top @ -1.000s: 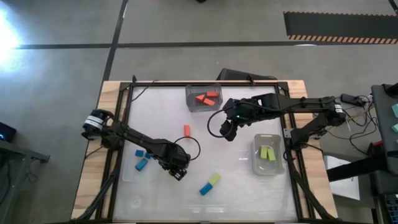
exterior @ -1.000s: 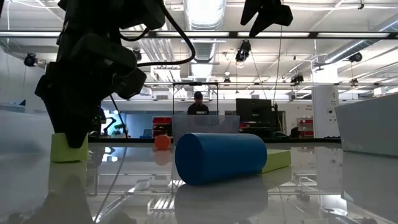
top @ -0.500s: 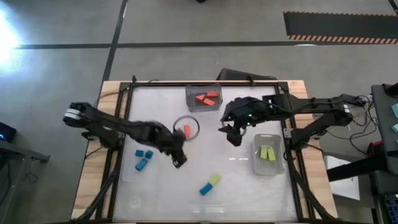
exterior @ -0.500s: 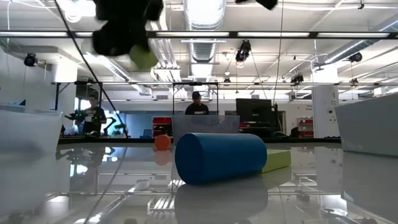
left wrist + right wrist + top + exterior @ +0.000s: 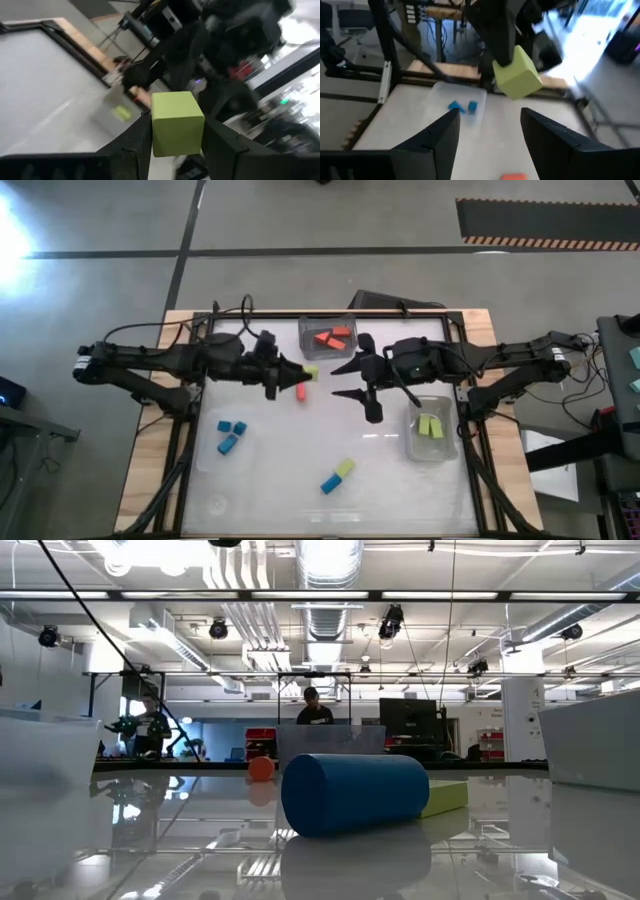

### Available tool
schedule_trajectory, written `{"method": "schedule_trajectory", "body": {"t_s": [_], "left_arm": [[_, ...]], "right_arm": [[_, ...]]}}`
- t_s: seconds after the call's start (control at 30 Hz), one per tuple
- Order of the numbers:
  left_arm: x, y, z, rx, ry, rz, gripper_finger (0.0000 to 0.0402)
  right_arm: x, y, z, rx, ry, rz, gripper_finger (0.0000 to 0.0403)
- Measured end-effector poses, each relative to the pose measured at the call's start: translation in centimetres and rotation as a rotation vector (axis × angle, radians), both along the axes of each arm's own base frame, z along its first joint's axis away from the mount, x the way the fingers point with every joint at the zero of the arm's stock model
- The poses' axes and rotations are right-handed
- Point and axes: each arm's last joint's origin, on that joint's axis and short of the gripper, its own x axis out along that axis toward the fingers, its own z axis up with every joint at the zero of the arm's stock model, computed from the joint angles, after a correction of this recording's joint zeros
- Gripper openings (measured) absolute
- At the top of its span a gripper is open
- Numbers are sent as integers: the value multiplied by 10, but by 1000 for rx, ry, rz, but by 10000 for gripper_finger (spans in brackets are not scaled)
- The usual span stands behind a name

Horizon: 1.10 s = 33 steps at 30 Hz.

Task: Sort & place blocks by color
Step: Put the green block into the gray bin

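Legible text, labels, brands, numbers, signs: none in any view. Nothing on the table, the arms or in the room beyond carries markings that can be read.

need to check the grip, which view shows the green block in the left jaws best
The left wrist view: the green block sits large in the centre of the frame, pinched between both jaws. The right wrist view shows it smaller, the high view only a speck, the low view not at all.
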Motion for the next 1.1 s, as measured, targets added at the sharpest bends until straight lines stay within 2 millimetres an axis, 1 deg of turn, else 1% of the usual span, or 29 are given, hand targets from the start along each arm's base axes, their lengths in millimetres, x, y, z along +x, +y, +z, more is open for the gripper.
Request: {"method": "schedule_trajectory", "body": {"t_s": [0.1, 0.2, 0.4, 0.63, 0.8, 0.9, 1.07, 1.1], "left_arm": [[0, 1, 4, -81, -43, -1, 119], [5, 0, 8, -143, -100, -26, 119], [20, -3, 12, -193, -228, -101, 119], [34, -4, 2, -218, -207, -101, 119], [38, -3, 0, -230, -205, -104, 119], [38, -1, 0, -230, -208, -101, 119], [37, 0, 1, -239, -207, -98, 119], [37, 0, 1, -241, -207, -98, 120]], "right_arm": [[2, -1, 5, -82, -60, -9, 201], [2, -1, 9, -143, -101, -13, 201], [3, -1, 14, -181, -158, -6, 201], [3, -1, 15, -196, -166, 8, 201], [3, -1, 16, -216, -168, 14, 197], [3, -1, 17, -228, -174, 16, 182], [2, -1, 17, -261, -174, 24, 124], [2, -1, 17, -262, -173, 25, 121]]}}
